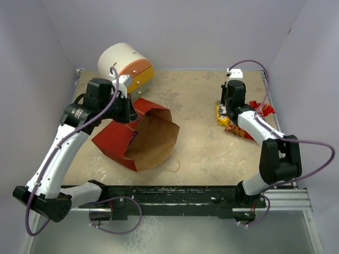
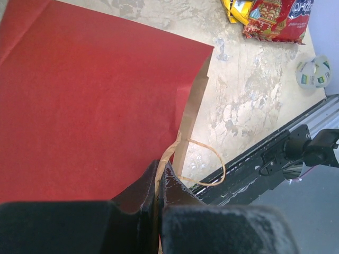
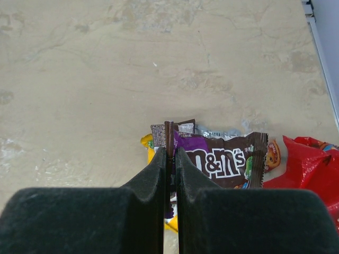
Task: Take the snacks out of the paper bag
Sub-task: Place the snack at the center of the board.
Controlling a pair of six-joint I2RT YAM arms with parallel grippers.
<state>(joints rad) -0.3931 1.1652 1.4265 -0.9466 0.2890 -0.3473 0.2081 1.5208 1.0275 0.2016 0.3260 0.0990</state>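
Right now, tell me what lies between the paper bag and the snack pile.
Nothing. In the top view, the table between the paper bag and the snack pile is bare.

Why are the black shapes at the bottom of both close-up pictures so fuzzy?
Left wrist view: the left gripper sits too near the lens, blurred, the paper bag sharp. Right wrist view: right gripper equally soft, M&M's packet crisp.

Soft, even light, faint shadows on the table, close fingers blurred in wrist views.
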